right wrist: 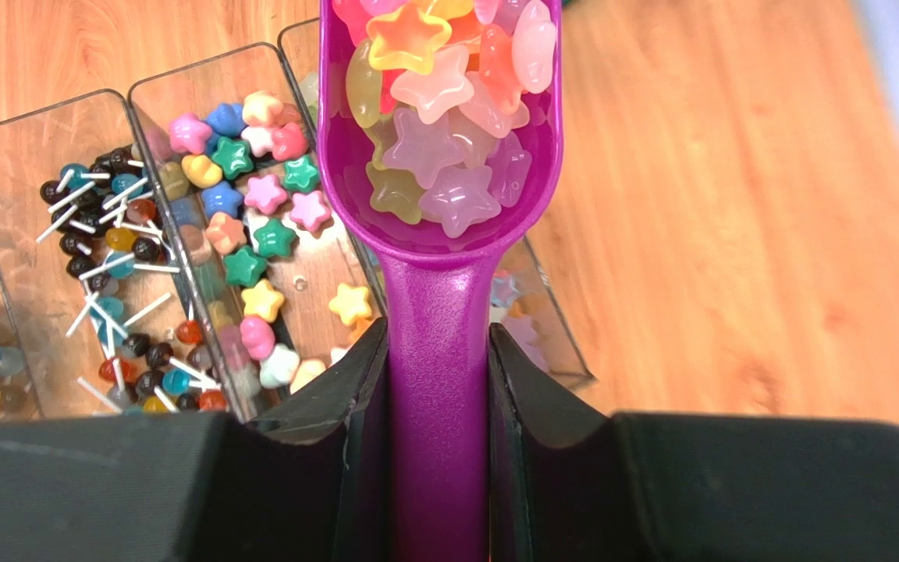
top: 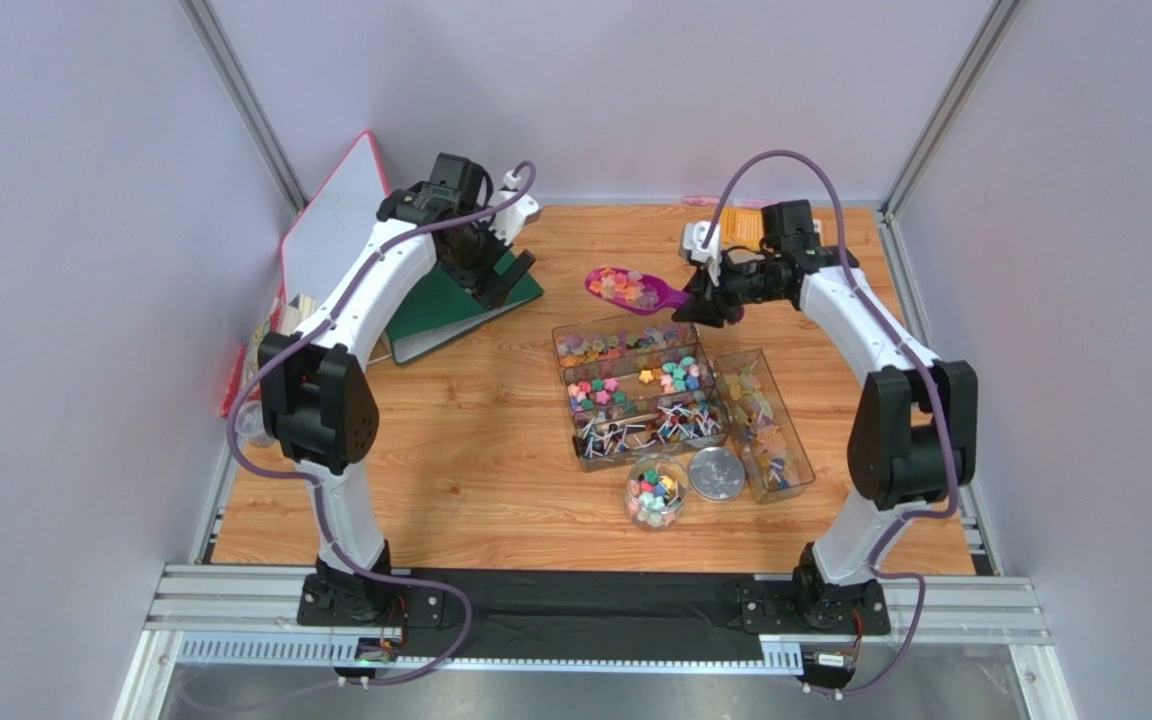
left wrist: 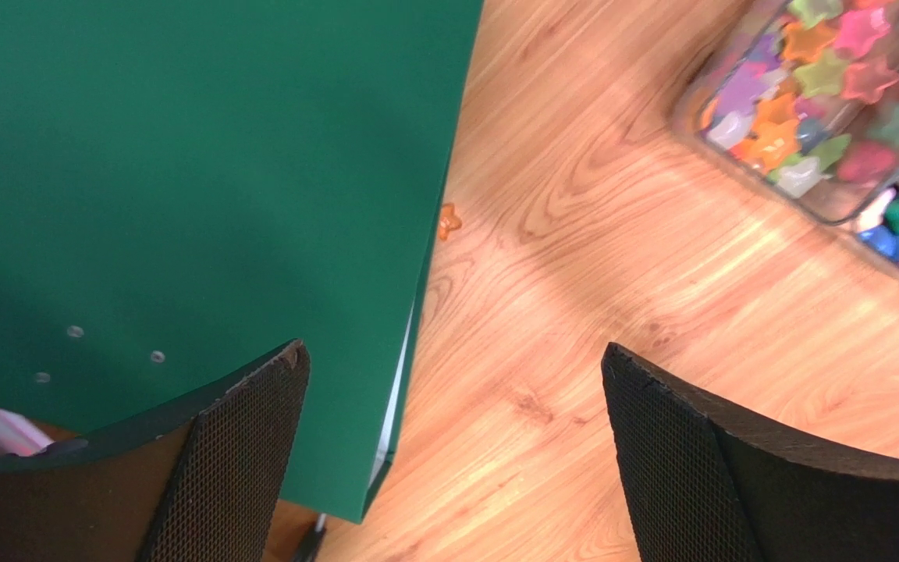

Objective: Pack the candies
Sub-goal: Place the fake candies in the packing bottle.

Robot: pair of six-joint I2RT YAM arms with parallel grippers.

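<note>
Scoop (right wrist: 437, 281), purple, full of candies (right wrist: 437, 88); right gripper (right wrist: 437, 340) clamped on its handle. Left gripper (left wrist: 452, 357) spread wide, empty, above green folder (left wrist: 185, 176).

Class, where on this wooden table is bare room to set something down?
Bare tabletop lies between the green folder and the clear plastic trays, running to the near edge. Crowded: right of centre, around trays, round jar and silver lid.

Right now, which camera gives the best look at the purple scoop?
The right wrist view: the purple scoop is close up, handle in the right gripper, star candies in its bowl. The top view shows it tiny; the left wrist view misses it.
</note>
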